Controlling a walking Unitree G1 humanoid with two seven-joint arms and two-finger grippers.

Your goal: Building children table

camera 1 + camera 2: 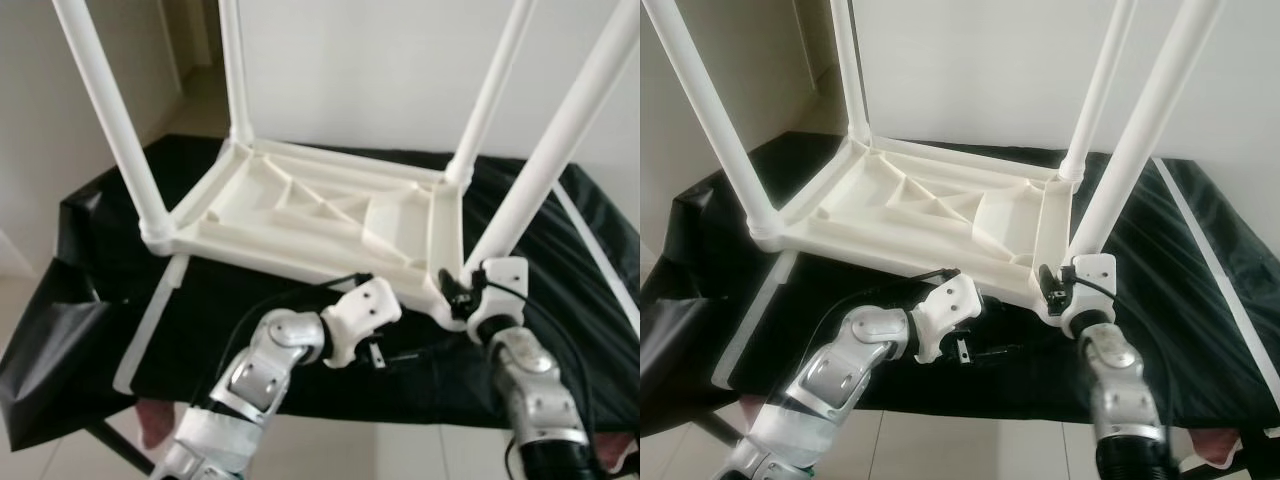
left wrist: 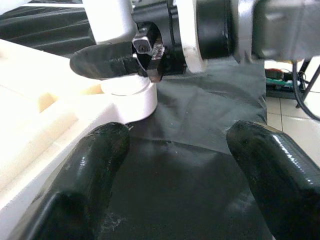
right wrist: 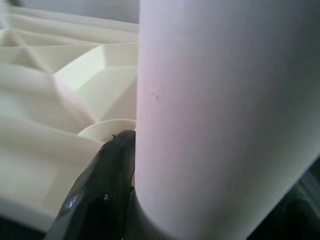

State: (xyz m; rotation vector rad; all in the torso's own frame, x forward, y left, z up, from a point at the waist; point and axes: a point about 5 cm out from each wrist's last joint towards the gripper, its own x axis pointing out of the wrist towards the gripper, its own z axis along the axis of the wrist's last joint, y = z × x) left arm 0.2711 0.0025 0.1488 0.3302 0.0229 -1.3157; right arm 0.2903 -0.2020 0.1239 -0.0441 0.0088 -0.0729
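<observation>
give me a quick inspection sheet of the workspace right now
surface: black cloth over the work surface, wrinkled, hanging loose at the robot's left
job's things: white table top lying upside down on the cloth, four white legs standing up from its corners; near right leg at the robot's right
clutter: flat white strip on the cloth by the near left corner
grippers: right hand shut on the base of the near right leg; left hand open, low over the cloth beside that corner
cables: black cables along both wrists
surroundings: white wall behind, pale tiled floor below
</observation>
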